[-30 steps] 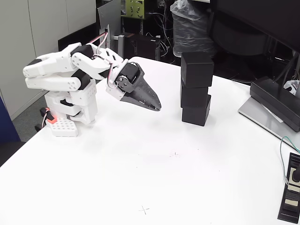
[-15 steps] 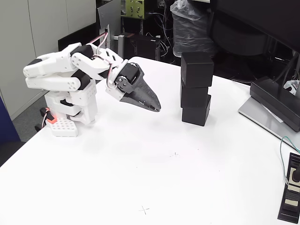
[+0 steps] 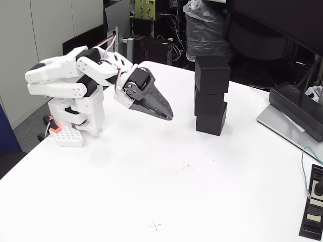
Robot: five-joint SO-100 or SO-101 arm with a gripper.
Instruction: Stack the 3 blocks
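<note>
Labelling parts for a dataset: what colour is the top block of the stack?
Matte black, like the two blocks beneath it; the top block shows in the fixed view.

Setting: looking like a lab or office | white table (image 3: 151,191) sitting among cabling and a green circuit board (image 3: 145,8) behind | laptop (image 3: 298,113) resting at right edge | grey cabinets (image 3: 45,30) lining the left.

Very little differs between the earlier pictures and now. In the fixed view the gripper (image 3: 169,115) sits in the same place as a second ago, its closed black tip still pointing toward the stack. Since half a second ago nothing visibly shifts.
</note>
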